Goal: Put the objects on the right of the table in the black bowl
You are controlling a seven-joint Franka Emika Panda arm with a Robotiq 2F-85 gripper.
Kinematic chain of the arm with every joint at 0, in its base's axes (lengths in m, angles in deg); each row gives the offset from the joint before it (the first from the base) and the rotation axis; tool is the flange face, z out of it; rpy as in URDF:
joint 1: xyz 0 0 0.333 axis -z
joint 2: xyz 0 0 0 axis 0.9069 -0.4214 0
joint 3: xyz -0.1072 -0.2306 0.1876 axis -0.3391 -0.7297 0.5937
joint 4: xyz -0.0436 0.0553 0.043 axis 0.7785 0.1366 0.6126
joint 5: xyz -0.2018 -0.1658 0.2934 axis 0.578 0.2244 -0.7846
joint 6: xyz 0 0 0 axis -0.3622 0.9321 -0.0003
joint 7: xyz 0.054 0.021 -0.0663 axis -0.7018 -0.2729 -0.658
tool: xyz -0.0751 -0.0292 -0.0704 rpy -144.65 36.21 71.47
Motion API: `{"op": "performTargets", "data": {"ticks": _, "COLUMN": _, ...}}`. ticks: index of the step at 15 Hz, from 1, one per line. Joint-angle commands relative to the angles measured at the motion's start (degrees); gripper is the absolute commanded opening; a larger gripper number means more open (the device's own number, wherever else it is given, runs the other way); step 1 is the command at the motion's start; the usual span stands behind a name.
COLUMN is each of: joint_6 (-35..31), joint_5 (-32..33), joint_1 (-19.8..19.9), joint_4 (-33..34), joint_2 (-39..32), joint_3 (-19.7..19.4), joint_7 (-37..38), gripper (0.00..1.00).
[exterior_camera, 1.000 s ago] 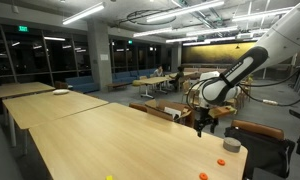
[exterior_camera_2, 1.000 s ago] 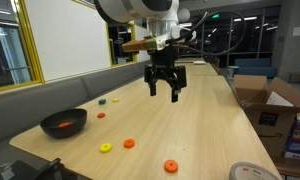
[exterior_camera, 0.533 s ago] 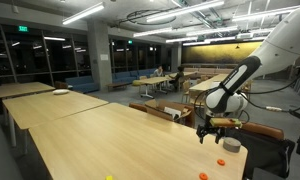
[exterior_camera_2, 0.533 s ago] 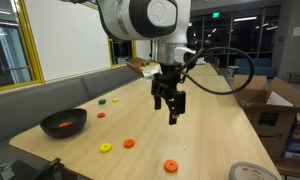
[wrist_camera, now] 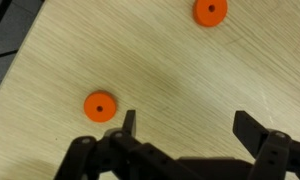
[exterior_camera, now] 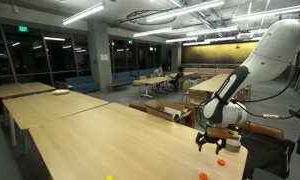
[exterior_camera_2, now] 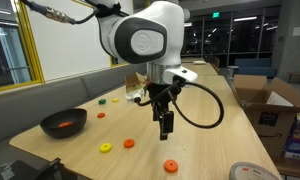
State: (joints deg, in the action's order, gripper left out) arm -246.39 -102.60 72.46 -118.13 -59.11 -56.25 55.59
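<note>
Two small orange discs lie on the pale wood table (exterior_camera_2: 215,110), near its end: one disc (exterior_camera_2: 128,143) and the other disc (exterior_camera_2: 170,165). Both show in the wrist view, one disc (wrist_camera: 100,106) just left of the jaws and the other disc (wrist_camera: 210,11) farther off. My gripper (exterior_camera_2: 166,128) is open and empty, hanging low over the table between the discs; it also shows in the wrist view (wrist_camera: 188,125) and in an exterior view (exterior_camera: 212,146). The black bowl (exterior_camera_2: 64,123) stands at the table's corner, with something reddish inside.
A yellow ring (exterior_camera_2: 105,148), a small orange piece (exterior_camera_2: 100,115) and a green piece (exterior_camera_2: 103,101) lie near the bowl. Cardboard boxes (exterior_camera_2: 265,105) stand beside the table. A white dish (exterior_camera: 60,92) sits on a far table. Chairs (exterior_camera: 260,135) stand behind the arm.
The arm has moved toward the table's end and come down nearer the tabletop by the orange discs. The jaws stayed open and empty.
</note>
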Motion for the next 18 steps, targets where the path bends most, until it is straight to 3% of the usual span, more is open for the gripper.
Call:
{"op": "performTargets", "data": {"ticks": 1, "joint_6": -3.77, "joint_5": -0.35, "joint_1": -1.03, "joint_4": -2.21, "joint_2": -0.39, "joint_3": -0.31, "joint_7": 6.06, "gripper": 1.00}}
{"op": "performTargets", "data": {"ticks": 12, "joint_6": -4.06, "joint_5": 5.84, "joint_1": -2.88, "joint_4": -4.85, "joint_2": -2.96, "joint_3": -3.52, "joint_7": 22.17, "gripper": 1.00}}
{"op": "performTargets", "data": {"ticks": 18, "joint_6": -5.81, "joint_5": 6.22, "joint_1": -2.68, "joint_4": -4.76, "joint_2": -5.10, "joint_3": -5.02, "joint_7": 26.09, "gripper": 1.00}}
